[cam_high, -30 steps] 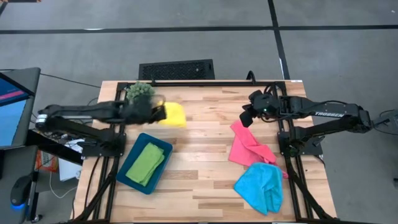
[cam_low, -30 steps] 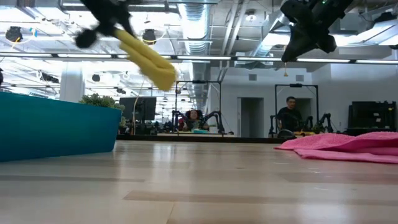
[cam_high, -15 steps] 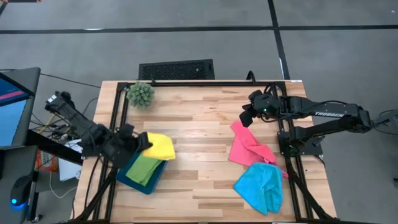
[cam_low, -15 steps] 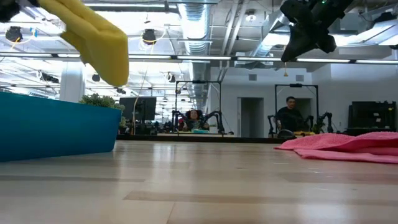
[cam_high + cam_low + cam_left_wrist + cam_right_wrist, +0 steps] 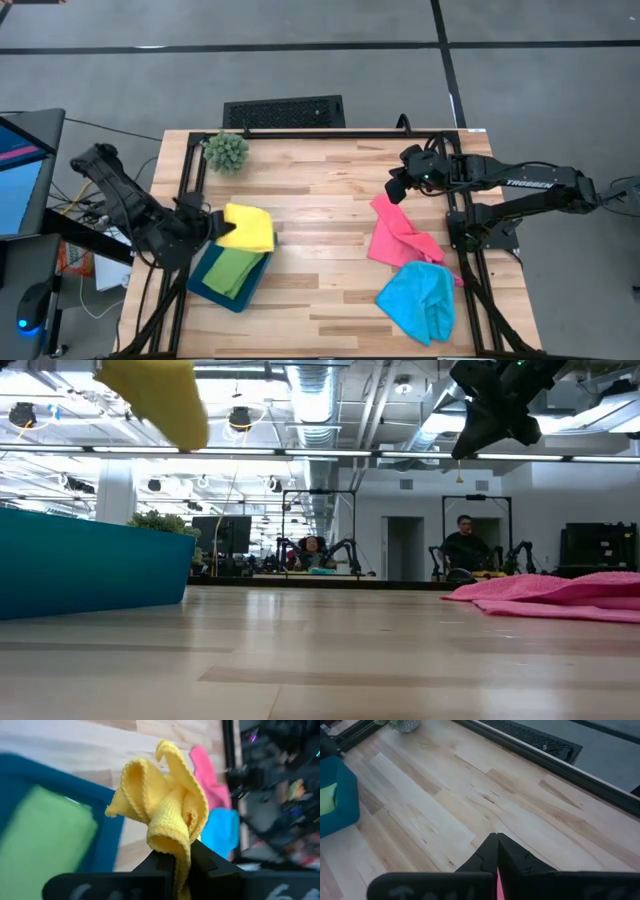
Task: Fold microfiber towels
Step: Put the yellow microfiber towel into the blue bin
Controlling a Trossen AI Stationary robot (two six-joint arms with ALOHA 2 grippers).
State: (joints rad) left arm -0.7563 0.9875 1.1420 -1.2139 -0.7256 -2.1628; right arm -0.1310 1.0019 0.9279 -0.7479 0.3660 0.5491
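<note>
My left gripper is shut on a folded yellow towel, lifted over the far end of the dark teal tray at the table's left. A folded green towel lies flat in the tray. At the right, a crumpled pink towel and a crumpled light blue towel lie on the wood. My right gripper hangs shut and holds nothing, above the pink towel's far end. The low view shows the yellow towel high up at the left. My left gripper pinches the folded yellow towel between its two fingers, on a bunched fold of several layers. The fingers slant down and point toward the table's right. The towel is lifted clear of the tray and the table, and its loose folds fan out beyond the fingertips.
A spiky green plant ball stands at the table's far left corner. A dark grille lies beyond the far edge. Bare wood spans the table's middle. In the low view a person stands in the room behind.
My left gripper has swung from beside the plant ball toward the table's near edge and left, turning as it went. It has stayed shut on the yellow towel, which has stayed lifted clear and now hangs over the tray's far end.
</note>
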